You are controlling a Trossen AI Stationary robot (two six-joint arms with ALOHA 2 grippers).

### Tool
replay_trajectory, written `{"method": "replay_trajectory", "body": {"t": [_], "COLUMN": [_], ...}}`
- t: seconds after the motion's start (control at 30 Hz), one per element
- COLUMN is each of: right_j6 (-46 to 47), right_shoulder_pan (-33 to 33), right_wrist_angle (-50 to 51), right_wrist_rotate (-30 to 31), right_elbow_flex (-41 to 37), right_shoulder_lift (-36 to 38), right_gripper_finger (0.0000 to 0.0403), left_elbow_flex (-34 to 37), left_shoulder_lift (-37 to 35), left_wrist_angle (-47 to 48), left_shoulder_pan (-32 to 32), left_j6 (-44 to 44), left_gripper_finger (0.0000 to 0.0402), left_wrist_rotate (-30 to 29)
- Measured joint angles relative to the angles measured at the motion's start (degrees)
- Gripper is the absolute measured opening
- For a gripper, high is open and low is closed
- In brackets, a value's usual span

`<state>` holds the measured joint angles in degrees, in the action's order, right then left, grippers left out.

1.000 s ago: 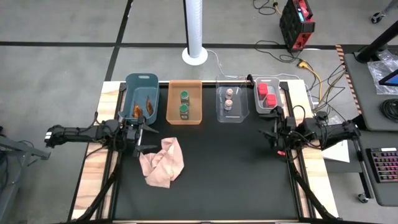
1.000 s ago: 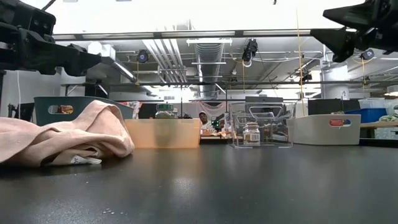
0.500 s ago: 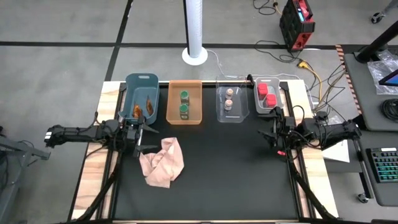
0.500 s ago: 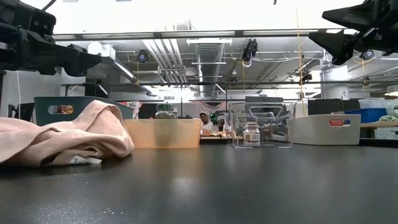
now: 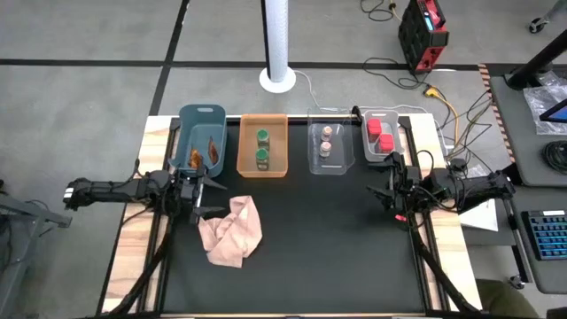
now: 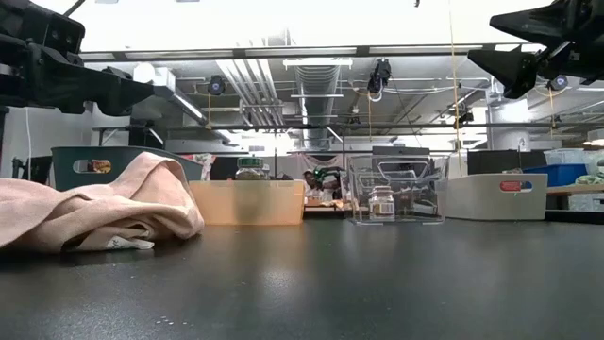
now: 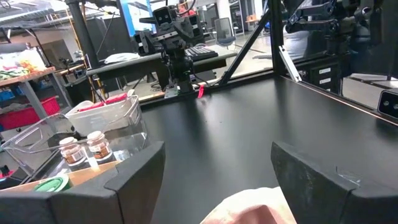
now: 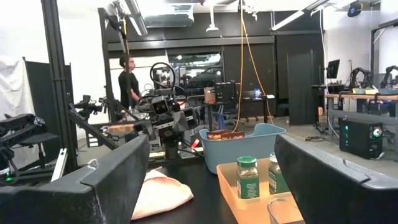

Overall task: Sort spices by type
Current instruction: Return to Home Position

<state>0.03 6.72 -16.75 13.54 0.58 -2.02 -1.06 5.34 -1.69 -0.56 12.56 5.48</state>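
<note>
The black counter carries four bins in a row at its far edge. A pink cloth lies just beside the left end effector. This one and the right end effector both hover wide apart and empty, just short of the bins. Foil packets lie in the blue bin, green-capped jars in the orange bin, tan-lidded jars in the clear bin, and red containers in the white bin.
</note>
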Motion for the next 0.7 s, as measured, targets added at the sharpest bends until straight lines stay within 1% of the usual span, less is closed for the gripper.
{"method": "replay_trajectory", "body": {"t": [0.7], "right_j6": [0.0], "right_shoulder_pan": [0.0], "right_wrist_angle": [0.0], "right_wrist_rotate": [0.0], "right_elbow_flex": [0.0], "right_shoulder_lift": [0.0], "right_gripper_finger": [0.0305], "left_elbow_flex": [0.0], "left_shoulder_lift": [0.0], "left_wrist_angle": [0.0], "left_shoulder_pan": [0.0], "left_j6": [0.0], "left_gripper_finger": [0.0276], "left_wrist_rotate": [0.0]}}
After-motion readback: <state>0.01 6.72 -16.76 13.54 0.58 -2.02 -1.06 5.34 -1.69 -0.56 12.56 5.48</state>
